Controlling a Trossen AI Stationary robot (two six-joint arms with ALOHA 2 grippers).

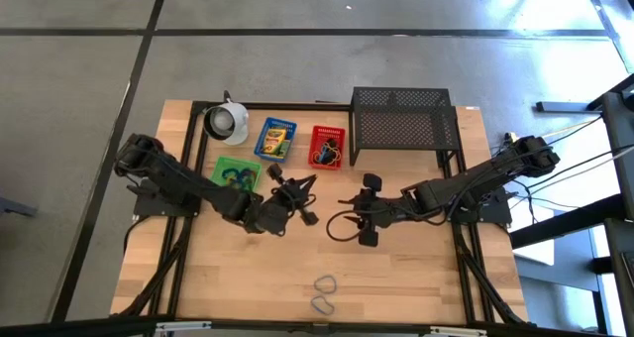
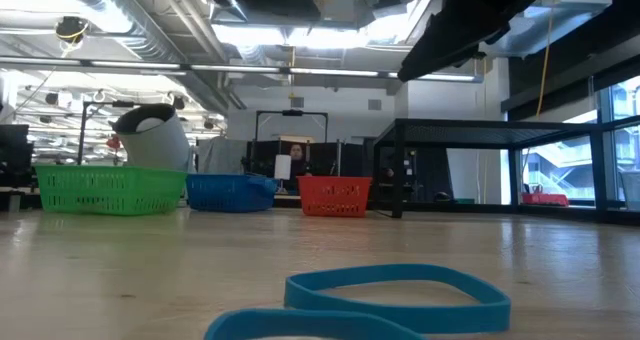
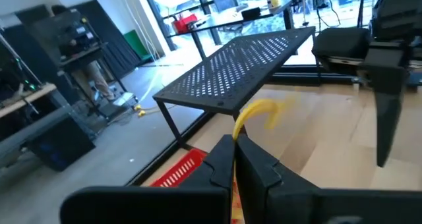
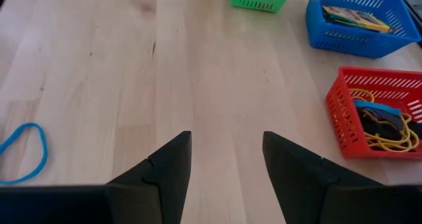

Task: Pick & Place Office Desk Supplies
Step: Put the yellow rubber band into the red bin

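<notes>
Two blue rubber bands (image 1: 323, 292) are lying near the table's front edge, well apart from both arms. Your left gripper (image 3: 235, 142) is pinching a yellow rubber band (image 3: 260, 112) between closed fingers (hovering beside the red basket (image 1: 326, 147)). Your right gripper (image 4: 226, 159) is hanging over bare wood at mid-table, fingers partly open and holding nothing.
</notes>
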